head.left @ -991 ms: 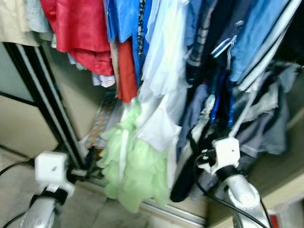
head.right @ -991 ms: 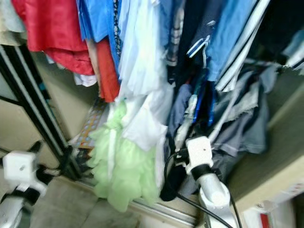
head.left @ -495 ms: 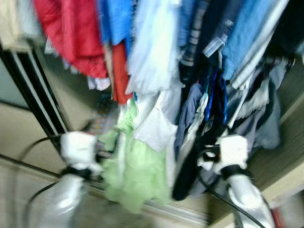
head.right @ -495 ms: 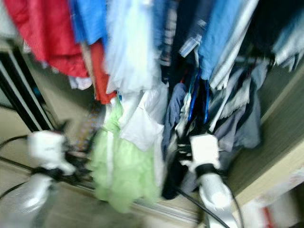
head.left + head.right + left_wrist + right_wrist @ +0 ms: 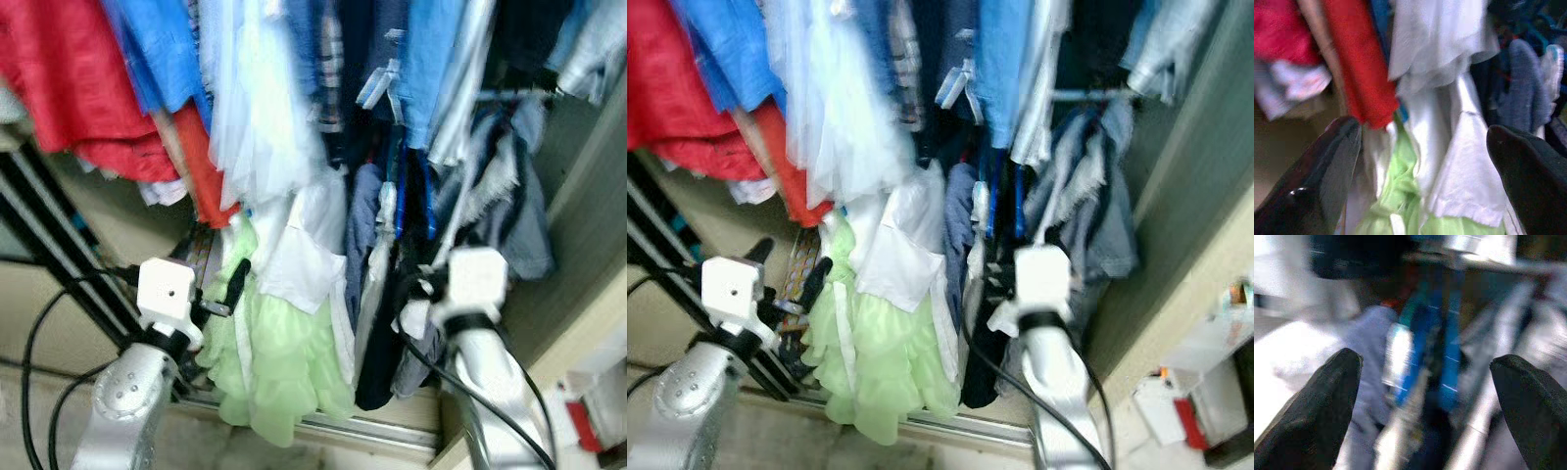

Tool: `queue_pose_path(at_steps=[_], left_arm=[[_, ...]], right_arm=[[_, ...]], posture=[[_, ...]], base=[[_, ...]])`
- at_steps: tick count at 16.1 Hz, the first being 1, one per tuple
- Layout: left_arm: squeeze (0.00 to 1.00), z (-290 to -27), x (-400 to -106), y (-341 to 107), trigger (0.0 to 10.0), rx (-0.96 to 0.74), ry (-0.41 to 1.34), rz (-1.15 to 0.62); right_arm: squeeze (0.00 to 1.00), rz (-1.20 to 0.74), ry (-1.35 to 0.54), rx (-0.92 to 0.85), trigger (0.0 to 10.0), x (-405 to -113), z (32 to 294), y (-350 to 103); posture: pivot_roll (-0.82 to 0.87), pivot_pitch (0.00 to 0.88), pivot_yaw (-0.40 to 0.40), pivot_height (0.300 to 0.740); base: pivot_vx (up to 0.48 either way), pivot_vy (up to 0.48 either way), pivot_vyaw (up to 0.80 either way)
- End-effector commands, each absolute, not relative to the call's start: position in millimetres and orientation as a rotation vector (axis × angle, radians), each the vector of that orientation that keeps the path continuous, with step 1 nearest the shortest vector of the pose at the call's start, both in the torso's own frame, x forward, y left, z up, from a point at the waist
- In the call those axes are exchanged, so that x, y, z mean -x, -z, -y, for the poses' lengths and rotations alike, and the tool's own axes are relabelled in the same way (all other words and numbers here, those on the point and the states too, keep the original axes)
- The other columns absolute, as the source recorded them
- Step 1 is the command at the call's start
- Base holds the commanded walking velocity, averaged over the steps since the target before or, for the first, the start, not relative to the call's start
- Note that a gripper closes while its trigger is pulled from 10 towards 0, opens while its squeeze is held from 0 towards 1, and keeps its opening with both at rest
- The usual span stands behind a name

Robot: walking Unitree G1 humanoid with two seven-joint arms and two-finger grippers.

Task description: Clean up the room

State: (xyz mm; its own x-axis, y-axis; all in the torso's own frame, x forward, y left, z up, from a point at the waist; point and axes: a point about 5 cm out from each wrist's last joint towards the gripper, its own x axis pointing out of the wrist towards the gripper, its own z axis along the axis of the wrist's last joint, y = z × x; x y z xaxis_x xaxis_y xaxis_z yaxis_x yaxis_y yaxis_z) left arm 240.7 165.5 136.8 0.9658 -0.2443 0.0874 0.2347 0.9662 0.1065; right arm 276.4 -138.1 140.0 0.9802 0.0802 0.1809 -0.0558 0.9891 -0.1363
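Many clothes hang close together in an open wardrobe: a red garment, blue shirts, a pale tulle dress, a white garment and a light green ruffled garment hanging lowest. My left gripper is open just left of the green ruffles, touching nothing; in the left wrist view its fingers frame the white and green cloth. My right gripper is open too, pushed among dark clothes, facing blue hangers. Its white wrist block is seen from above.
A black sliding-door frame stands at the left and a metal floor track runs below the clothes. The wardrobe's beige side panel closes the right. A red and white item lies at the lower right. Black cables trail from both arms.
My left arm has moved right and up, from the door frame to the edge of the green garment. The camera has shifted, so the clothes sit further left. The right arm has barely moved.
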Motion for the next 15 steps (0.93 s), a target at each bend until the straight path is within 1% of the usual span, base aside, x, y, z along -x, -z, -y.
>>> queue_pose_path(at_steps=[1, 3, 6, 7, 9, 12, 13, 14, 15], left_arm=[[0.0, -167, -237, -141, 10.0, -0.092, 0.221, 0.113], [0.0, -171, -230, -146, 10.0, -0.089, 0.153, 0.124], [0.0, -178, -220, -139, 10.0, -0.11, 0.102, 0.092], [0.0, -170, -215, -132, 10.0, -0.109, 0.127, 0.066], [0.0, -169, -220, -134, 10.0, -0.107, 0.126, 0.08], [0.0, -174, -224, -133, 10.0, -0.07, 0.085, 0.061], [0.0, -175, -226, -129, 10.0, -0.07, 0.039, 0.009], [0.0, -171, -226, -128, 10.0, -0.057, 0.069, 0.005], [0.0, -168, -226, -127, 10.0, -0.084, 0.095, 0.014]], right_arm=[[0.0, 0.141, -0.105, 0.129, 10.0, -279, 134, -133], [0.0, 0.123, -0.129, 0.122, 10.0, -282, 134, -132], [0.0, 0.109, -0.126, 0.105, 10.0, -283, 135, -134], [0.0, 0.137, -0.149, 0.175, 10.0, -282, 138, -135], [0.0, 0.104, -0.105, 0.146, 10.0, -279, 152, -133], [0.0, 0.089, -0.095, 0.157, 10.0, -277, 158, -131], [0.0, 0.09, -0.086, 0.132, 10.0, -280, 156, -134], [0.0, 0.093, -0.089, 0.125, 10.0, -279, 153, -136], [0.0, 0.09, -0.094, 0.128, 10.0, -276, 151, -136]], posture=[[-0.01, 0.0, -0.008, 0.74], [0.03, 0.0, -0.049, 0.74], [0.03, 0.0, -0.053, 0.74], [0.02, 0.0, -0.061, 0.74], [0.02, 0.0, -0.07, 0.74], [0.0, 0.0, -0.078, 0.74], [-0.03, 0.0, -0.081, 0.74], [-0.03, 0.0, -0.076, 0.74], [-0.04, 0.0, -0.069, 0.74]], base=[[0.0, 0.0, 0.0], [0.0, 0.0, 0.0], [0.0, 0.0, 0.0], [0.0, 0.0, 0.0], [0.0, 0.0, 0.0], [0.0, 0.0, 0.0], [0.0, 0.0, 0.0], [0.0, 0.0, 0.0], [0.0, 0.0, 0.0]])
